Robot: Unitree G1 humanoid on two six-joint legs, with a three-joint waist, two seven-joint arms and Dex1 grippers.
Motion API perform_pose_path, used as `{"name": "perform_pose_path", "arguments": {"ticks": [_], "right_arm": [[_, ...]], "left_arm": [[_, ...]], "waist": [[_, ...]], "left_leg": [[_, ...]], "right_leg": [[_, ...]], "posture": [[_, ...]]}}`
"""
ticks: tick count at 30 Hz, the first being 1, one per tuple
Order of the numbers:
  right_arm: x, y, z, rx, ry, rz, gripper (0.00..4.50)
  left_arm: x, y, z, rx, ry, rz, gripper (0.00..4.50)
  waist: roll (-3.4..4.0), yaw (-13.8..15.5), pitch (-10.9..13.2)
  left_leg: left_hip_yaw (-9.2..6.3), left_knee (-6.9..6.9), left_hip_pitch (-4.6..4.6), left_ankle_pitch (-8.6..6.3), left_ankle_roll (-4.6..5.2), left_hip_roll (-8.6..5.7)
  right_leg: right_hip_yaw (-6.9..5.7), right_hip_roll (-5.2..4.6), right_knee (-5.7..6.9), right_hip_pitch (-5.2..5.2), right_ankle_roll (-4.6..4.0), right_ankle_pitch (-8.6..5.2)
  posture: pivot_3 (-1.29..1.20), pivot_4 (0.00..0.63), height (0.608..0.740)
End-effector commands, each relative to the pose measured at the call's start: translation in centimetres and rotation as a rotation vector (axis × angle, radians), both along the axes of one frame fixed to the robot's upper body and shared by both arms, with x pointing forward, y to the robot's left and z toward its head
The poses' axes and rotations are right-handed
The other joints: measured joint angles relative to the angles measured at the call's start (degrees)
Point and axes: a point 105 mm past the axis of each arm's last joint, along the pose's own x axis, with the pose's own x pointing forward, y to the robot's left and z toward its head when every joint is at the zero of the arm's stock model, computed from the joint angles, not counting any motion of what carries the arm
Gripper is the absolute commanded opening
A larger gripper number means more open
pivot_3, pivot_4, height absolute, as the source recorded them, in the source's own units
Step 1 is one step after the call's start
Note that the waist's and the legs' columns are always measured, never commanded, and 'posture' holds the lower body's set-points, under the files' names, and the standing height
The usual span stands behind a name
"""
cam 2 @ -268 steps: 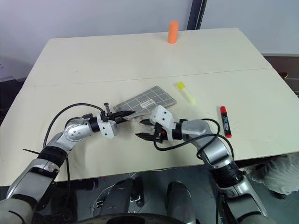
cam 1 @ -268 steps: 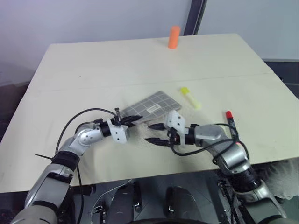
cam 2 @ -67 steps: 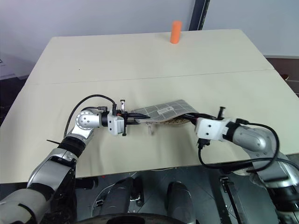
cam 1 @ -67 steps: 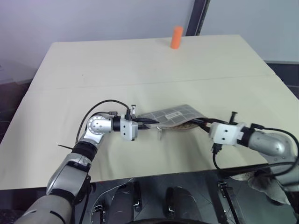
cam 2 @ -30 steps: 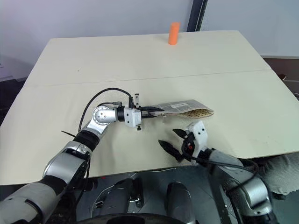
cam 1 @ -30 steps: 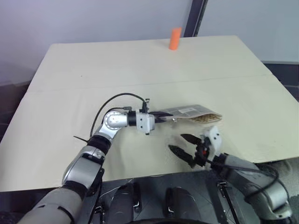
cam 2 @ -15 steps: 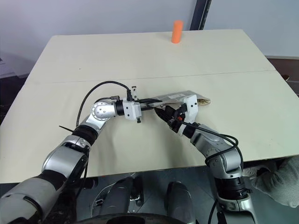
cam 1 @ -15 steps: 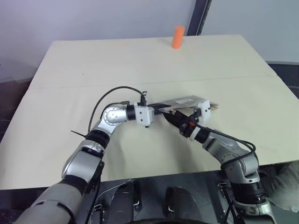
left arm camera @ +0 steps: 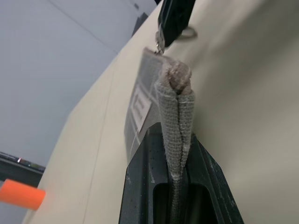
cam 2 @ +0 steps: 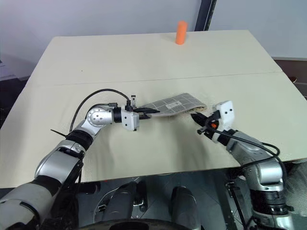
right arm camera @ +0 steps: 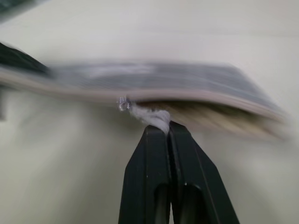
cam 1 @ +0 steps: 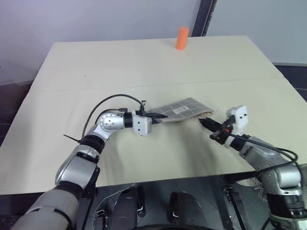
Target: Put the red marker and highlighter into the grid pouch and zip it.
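Both arms reach inward, stretching the grey white-gridded fabric pouch (cam 1: pixel 184 109) between them.
Left gripper (cam 1: pixel 154 116) clamps its left end; right gripper (cam 2: pixel 195 117) pinches the white zip pull (right arm camera: pixel 148 115).

A bare test room or lab: one pale table (cam 1: pixel 144 62), plain grey wall (cam 1: pixel 96 19) across the frame's top.

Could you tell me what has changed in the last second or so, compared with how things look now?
The right pincer, open and at the grid pouch's left part a second ago, has closed on the zip pull and drawn toward the pouch's right end. The left pincer still clamps the pouch's left end. The orange cylinder has not moved.
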Motion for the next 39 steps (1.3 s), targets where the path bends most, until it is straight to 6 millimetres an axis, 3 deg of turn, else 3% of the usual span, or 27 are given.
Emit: {"name": "perform_pose_path", "arguments": {"ticks": [1, 7, 9, 12, 17, 19, 25, 29, 33, 39], "right_arm": [[0.4, -3.2, 1.7, -0.047, -0.078, -0.115, 0.07], [0.7, -2.0, 1.2, -0.057, -0.059, -0.097, 0.07], [0.3, -1.2, 1.4, -0.030, -0.062, -0.041, 0.00], [-0.2, -1.3, 1.9, 0.012, -0.067, -0.021, 0.92], [-1.3, -4.2, 2.2, -0.042, -0.084, -0.092, 3.55], [-2.9, -5.2, 2.2, -0.060, -0.056, -0.079, 4.48], [-6.2, -8.3, 2.8, -0.186, -0.032, -0.108, 4.48], [-7.7, -5.7, 4.4, -0.109, -0.104, 0.022, 4.48], [-9.9, -2.0, 3.6, -0.052, -0.040, 0.203, 4.48], [-10.2, 0.2, 2.0, -0.033, 0.030, 0.293, 4.48]], "left_arm": [[1.0, 2.5, 0.3, -0.053, 0.074, 0.089, 0.00], [1.2, 3.3, -0.3, -0.076, 0.197, 0.108, 0.00], [1.6, 3.4, -0.1, -0.140, 0.321, 0.111, 0.71], [1.8, 3.7, 0.5, -0.249, 0.475, 0.094, 2.00], [1.3, 6.1, 0.9, -0.324, 0.671, 0.090, 4.49], [1.1, 8.1, 1.1, -0.353, 0.686, 0.137, 4.50], [1.8, 13.5, 0.3, -0.490, 0.896, 0.415, 4.50], [1.6, 15.7, 0.8, -0.570, 0.910, 0.499, 4.50], [1.9, 17.1, 1.3, -0.669, 0.894, 0.541, 4.50], [2.2, 17.4, 1.5, -0.673, 0.813, 0.577, 4.50]], "waist": [[0.01, -0.09, 0.00], [0.01, -0.22, 0.00], [0.01, -0.08, 0.00], [0.01, -0.02, 0.00], [0.00, -0.08, 0.00], [0.01, -0.17, 0.00], [0.01, -0.11, 0.00], [0.01, -0.09, 0.00], [0.01, 0.18, 0.00], [0.00, 0.05, 0.00]], "left_leg": [[0.00, 0.00, 0.00, 0.00, 0.00, 0.02], [0.01, 0.00, 0.00, 0.01, -0.02, 0.03], [0.01, 0.01, -0.01, 0.02, -0.02, 0.02], [-0.01, 0.02, 0.00, 0.01, -0.02, 0.02], [-0.01, 0.02, 0.00, 0.02, -0.02, 0.01], [-0.02, 0.02, 0.00, 0.02, -0.03, 0.02], [-0.07, 0.00, 0.18, 0.02, -0.07, 0.04], [-0.08, -0.10, 0.69, -0.09, -0.23, 0.05], [-0.14, -0.25, 0.72, -0.09, -0.25, 0.05], [-0.06, -0.28, 0.71, -0.11, -0.23, -0.02]], "right_leg": [[0.00, 0.01, 0.00, 0.00, 0.00, 0.00], [0.01, 0.02, 0.06, 0.05, 0.01, 0.00], [0.01, 0.02, 0.06, 0.02, 0.00, 0.00], [0.01, 0.02, 0.06, 0.02, 0.00, 0.00], [0.00, 0.03, 0.06, 0.23, 0.01, 0.00], [0.01, 0.04, 0.06, 0.23, 0.01, 0.00], [0.01, 0.06, 0.06, 0.38, 0.00, -0.01], [0.01, 0.02, -0.18, 0.66, -0.19, -0.13], [0.04, -0.17, -0.24, 0.68, -0.21, -0.16], [0.04, -0.24, -0.33, 0.67, -0.22, -0.14]], "posture": [[0.00, 0.150, 0.740], [0.00, 0.150, 0.740], [0.00, 0.150, 0.740], [0.00, 0.150, 0.740], [0.00, 0.150, 0.740], [0.00, 0.150, 0.740], [0.00, 0.150, 0.740], [0.00, 0.150, 0.740], [0.00, 0.150, 0.740], [0.00, 0.150, 0.740]]}}
